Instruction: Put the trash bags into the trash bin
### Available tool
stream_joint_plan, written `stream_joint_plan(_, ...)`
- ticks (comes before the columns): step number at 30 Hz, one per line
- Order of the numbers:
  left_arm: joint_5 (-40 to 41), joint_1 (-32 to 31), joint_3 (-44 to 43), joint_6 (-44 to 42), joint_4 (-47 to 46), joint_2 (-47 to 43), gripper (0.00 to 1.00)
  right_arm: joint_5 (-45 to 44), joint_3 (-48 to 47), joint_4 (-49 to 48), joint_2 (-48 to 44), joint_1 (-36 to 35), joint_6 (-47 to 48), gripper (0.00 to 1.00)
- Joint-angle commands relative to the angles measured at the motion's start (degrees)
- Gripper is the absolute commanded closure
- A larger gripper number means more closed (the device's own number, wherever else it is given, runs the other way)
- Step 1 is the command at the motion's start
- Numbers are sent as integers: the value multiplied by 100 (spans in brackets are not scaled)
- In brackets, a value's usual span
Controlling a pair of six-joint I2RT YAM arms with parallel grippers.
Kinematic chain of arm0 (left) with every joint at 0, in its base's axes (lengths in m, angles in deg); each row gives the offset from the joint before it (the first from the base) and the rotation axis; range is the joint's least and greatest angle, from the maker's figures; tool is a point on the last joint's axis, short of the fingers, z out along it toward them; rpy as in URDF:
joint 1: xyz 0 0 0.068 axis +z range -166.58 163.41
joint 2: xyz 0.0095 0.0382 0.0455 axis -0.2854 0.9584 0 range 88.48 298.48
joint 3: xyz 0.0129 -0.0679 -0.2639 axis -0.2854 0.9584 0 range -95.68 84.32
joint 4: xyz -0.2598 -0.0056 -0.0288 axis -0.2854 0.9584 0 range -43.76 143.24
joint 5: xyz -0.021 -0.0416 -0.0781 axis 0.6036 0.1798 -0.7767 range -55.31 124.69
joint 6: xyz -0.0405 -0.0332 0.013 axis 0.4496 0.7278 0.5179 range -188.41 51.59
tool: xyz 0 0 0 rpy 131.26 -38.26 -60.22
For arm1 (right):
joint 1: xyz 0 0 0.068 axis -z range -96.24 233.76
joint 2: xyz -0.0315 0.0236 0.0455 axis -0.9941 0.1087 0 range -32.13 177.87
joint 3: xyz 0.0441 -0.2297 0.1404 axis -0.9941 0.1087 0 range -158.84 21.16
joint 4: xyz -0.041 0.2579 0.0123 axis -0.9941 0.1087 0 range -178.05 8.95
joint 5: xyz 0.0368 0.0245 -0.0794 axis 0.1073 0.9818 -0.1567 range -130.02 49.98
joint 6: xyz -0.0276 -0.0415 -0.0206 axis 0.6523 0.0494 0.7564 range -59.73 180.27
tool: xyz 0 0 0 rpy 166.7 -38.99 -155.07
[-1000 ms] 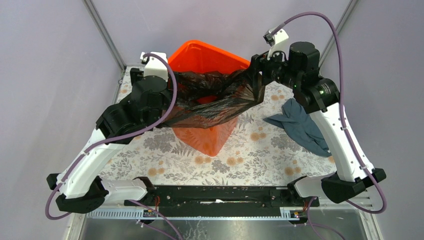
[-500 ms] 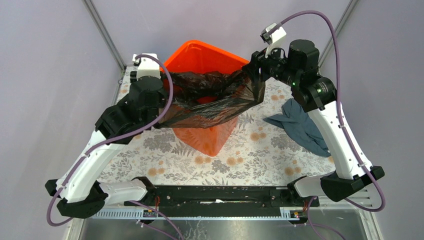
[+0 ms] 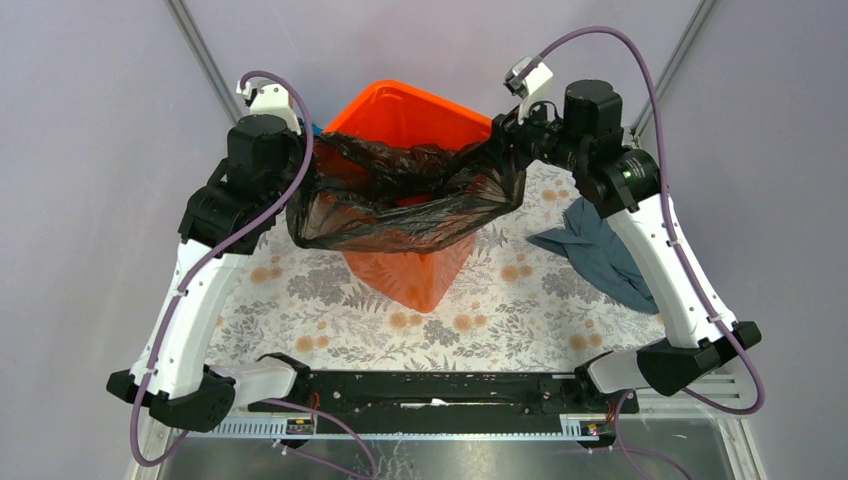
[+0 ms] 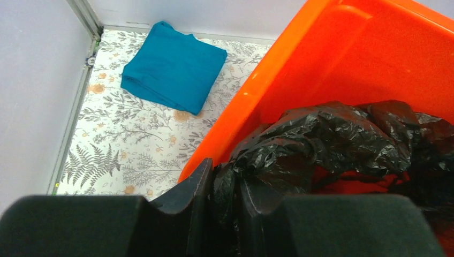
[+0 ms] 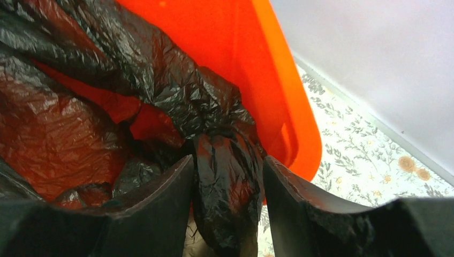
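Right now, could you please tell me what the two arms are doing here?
Both arms keep the black trash bag spread over the orange bin. The left gripper pinches its left edge, the right gripper is closing on a bunched part by the bin's right rim. The bag sags into the opening and drapes over the near wall, not fully inside.

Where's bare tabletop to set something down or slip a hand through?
Widest free patch: the table between the near corner of the trash bin and the arm bases. A narrower gap lies between bin and grey-blue cloth. Crowded: over the bin, where the trash bag stretches between left gripper and right gripper; teal cloth fills the far-left corner.
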Motion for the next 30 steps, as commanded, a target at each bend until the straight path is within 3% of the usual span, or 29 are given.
stream_joint_plan(1, -464, 96, -222, 93, -66, 3, 75, 341, -239, 382, 98, 12, 313, 43)
stream_joint_plan(3, -407, 138, -101, 80, -56, -35, 75, 314, -228, 420, 92, 10, 358, 43)
stream_joint_plan(5, -359, 197, 79, 74, -71, -92, 78, 277, -191, 335, 66, 12, 338, 52)
stream_joint_plan(8, -286, 303, 351, 118, -124, -220, 81, -355, -110, -21, -11, 10, -37, 87)
stream_joint_plan(10, -287, 385, 512, 136, -209, -322, 82, -659, 35, -326, -121, 9, -296, 100)
stream_joint_plan(16, -94, 632, 973, 163, -455, -540, 88, -2918, 1250, -1644, -854, 10, -1694, 100)
stream_joint_plan(17, -99, 701, 1088, 182, -501, -584, 89, -3089, 1508, -1835, -981, 13, -1755, 96)
stream_joint_plan(19, -185, 863, 1324, 227, -577, -684, 90, -3340, 1895, -2065, -1111, 14, -1754, 90)
stream_joint_plan(26, -651, 1384, 1741, 394, -702, -934, 89, -3842, 2291, -2286, -978, 17, -1702, 91)
stream_joint_plan(30, -764, 1528, 1821, 434, -750, -993, 82, -3809, 2059, -2441, -760, 43, -1663, 90)
